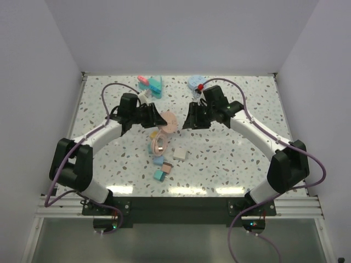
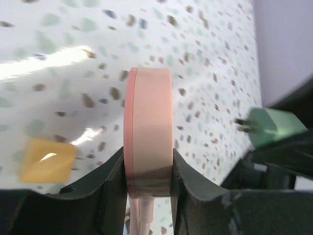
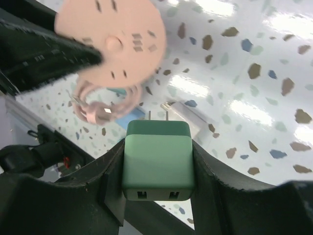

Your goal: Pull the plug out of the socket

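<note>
Nearest the arm bases, on the speckled table (image 1: 247, 159), a pair of small teal adapters (image 1: 160, 174) lies well short of the pink socket (image 1: 170, 121), with a white adapter (image 1: 180, 154) just beyond them. Closer to the socket sits its coiled pink cable (image 1: 159, 143), the cord running up to the disc.

The socket itself is lifted off the table and stands on edge. The left gripper (image 2: 149, 164) is clamped on its rim, one finger against each flat face. Facing the socket's slotted side, the right gripper (image 3: 157, 161) is closed around the green plug (image 3: 157, 147), squeezing its two sides. The plug's two prongs point at the socket, and both are bare, with a gap between their tips and the disc. I judge the plug to be out of the slots already.

To finish cleanly, the left arm should hold the disc steady while the right draws straight back along the line of the prongs. It should not twist or drop, so the pins cannot catch the socket face or the cable below. Both grips look square, so no regrasp seems needed.

Beyond the socket, near the far wall, lie a pink-and-teal pair of adapters (image 1: 151, 85) and a pale blue round piece (image 1: 196, 83).
</note>
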You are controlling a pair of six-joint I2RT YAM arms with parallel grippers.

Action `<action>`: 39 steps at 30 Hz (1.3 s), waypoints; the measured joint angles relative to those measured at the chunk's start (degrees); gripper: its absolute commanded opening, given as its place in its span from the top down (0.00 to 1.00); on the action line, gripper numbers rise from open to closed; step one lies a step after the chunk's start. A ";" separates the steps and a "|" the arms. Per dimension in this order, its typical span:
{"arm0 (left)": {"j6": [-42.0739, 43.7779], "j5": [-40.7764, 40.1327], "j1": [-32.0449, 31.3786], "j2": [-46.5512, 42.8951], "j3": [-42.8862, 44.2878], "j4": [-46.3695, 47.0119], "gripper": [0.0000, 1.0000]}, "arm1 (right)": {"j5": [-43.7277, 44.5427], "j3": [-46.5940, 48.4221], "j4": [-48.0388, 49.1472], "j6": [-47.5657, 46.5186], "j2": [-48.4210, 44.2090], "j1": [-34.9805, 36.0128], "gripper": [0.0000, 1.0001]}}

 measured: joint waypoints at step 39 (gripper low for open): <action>-1.38 16.59 7.02 -11.13 -6.93 10.43 1.00 | -14.08 -7.74 1.90 -5.70 10.78 0.42 0.01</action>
